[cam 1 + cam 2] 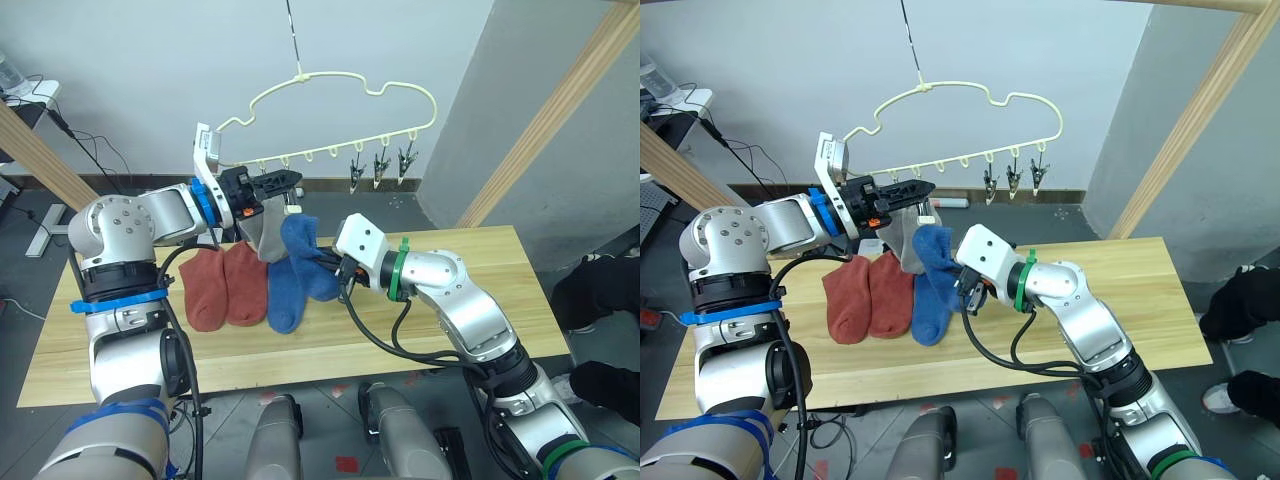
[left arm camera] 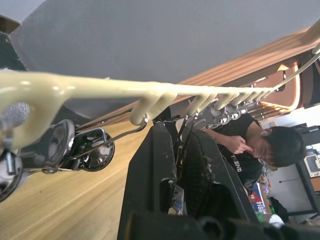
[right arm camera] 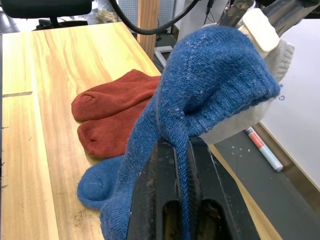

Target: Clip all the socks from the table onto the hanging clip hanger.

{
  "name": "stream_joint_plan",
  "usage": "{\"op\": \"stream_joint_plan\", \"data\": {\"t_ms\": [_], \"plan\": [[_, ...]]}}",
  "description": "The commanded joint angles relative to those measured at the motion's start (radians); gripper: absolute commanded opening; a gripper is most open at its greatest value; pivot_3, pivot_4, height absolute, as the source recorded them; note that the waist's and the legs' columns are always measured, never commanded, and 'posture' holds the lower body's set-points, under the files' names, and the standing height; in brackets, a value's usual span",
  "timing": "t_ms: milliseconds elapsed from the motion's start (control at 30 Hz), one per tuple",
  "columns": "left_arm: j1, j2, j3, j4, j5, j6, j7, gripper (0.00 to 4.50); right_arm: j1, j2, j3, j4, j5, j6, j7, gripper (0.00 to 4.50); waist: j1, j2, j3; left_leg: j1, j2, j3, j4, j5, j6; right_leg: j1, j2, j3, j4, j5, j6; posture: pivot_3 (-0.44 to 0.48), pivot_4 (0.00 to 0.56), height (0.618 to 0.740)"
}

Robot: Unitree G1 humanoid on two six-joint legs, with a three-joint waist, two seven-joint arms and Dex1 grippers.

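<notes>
Right gripper (image 1: 335, 268) pinching a blue sock (image 1: 300, 245) should lift its cuff squarely into the clip (image 2: 95, 150) that the left gripper (image 1: 283, 183), fingers narrowed, holds on the clip hanger (image 1: 340, 100).

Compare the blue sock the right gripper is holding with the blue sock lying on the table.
The held blue sock is lifted off the table, pinched between the right gripper fingers; the flat blue sock lies on the wood, ungripped. The held one is bunched and draped against a grey sock near the left gripper; the flat one lies spread out beside the rust-red socks. Both are the same bright blue knit.
</notes>
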Motion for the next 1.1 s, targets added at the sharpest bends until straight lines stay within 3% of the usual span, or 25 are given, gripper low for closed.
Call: {"op": "stream_joint_plan", "data": {"t_ms": [33, 1067, 1100], "plan": [[-0.005, 0.011, -0.011, -0.002, 0.003, 0.003, -0.006, 0.16, -0.002, 0.005, -0.003, -0.044, 0.016, -0.001, -0.011, 0.02, 0.000, 0.000, 0.000, 0.000, 0.000, 0.000, 0.000, 0.000, 0.000, 0.000, 0.000, 0.000, 0.000, 0.000, 0.000, -0.025, 0.277, 0.740], [0.013, 0.010, -0.044, -0.053, -0.008, -0.011, -0.036, 0.16, -0.099, 0.084, -0.038, 0.082, 0.038, -0.008, -0.089, 0.02, 0.001, 0.000, 0.000, -0.001, 0.000, -0.001, 0.000, 0.000, 0.000, 0.000, 0.000, -0.001, 0.000, 0.000, 0.000, -0.024, 0.255, 0.740], [0.016, 0.012, -0.044, -0.057, -0.013, -0.013, -0.047, 0.51, -0.100, 0.083, -0.041, 0.080, 0.041, -0.006, -0.088, 0.00, 0.001, 0.000, 0.000, -0.001, 0.000, -0.001, 0.000, 0.000, 0.000, 0.000, 0.000, -0.001, 0.000, 0.000, 0.000, -0.026, 0.257, 0.740]]}}
